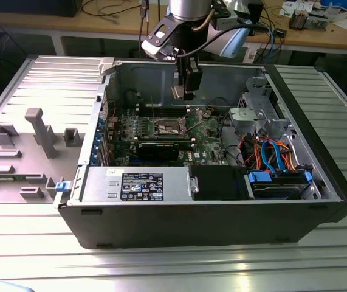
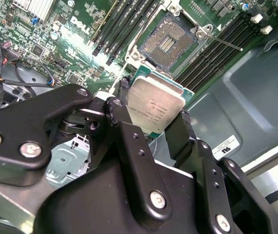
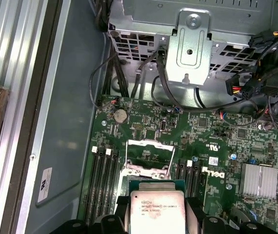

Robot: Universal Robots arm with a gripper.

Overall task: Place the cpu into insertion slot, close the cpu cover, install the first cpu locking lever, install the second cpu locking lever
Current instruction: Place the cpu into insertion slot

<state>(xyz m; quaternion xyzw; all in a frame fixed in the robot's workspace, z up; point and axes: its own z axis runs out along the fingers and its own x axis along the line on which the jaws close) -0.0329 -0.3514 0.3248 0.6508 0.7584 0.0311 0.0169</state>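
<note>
We see the hand point(image 2: 151, 122) pinching the cpu point(image 2: 158, 97) by two opposite edges, its metal top facing both wrist views. The chip hangs above the motherboard point(image 2: 75, 53), near the uncovered insertion slot point(image 2: 170, 41), clear of it.

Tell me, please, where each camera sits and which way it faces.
Exterior view: off the arm, looks down into the open computer case; the arm and gripper show.
Second wrist view: on the wrist, looks along the black fingers toward the insertion slot.
First wrist view: on the wrist, looks over the motherboard.
Both wrist views share the gripped cpu.
</note>
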